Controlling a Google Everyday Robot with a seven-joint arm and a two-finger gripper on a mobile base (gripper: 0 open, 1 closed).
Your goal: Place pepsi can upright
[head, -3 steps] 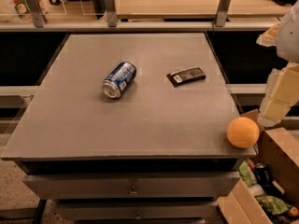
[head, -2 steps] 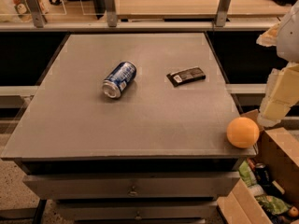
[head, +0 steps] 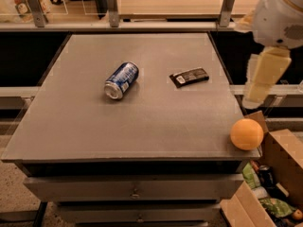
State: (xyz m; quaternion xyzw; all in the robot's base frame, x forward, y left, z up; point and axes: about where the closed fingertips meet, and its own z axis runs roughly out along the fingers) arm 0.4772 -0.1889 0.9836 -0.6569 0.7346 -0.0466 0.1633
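The pepsi can (head: 121, 80) lies on its side on the grey table top (head: 142, 126), left of the middle, with its silver end facing the front left. It is blue with white lettering. My gripper (head: 259, 82) hangs at the right edge of the view, beside the table's right side and above the orange. It is well to the right of the can and apart from it. It holds nothing that I can see.
A flat black wrapped bar (head: 189, 76) lies right of the can. An orange (head: 246, 134) sits at the table's front right corner. An open cardboard box (head: 279, 174) with clutter stands low on the right. A wooden shelf (head: 170, 1) with posts runs behind the table.
My arm and gripper have shifted a little to the left, closer to the table's right edge. The can, the bar and the orange have not moved.
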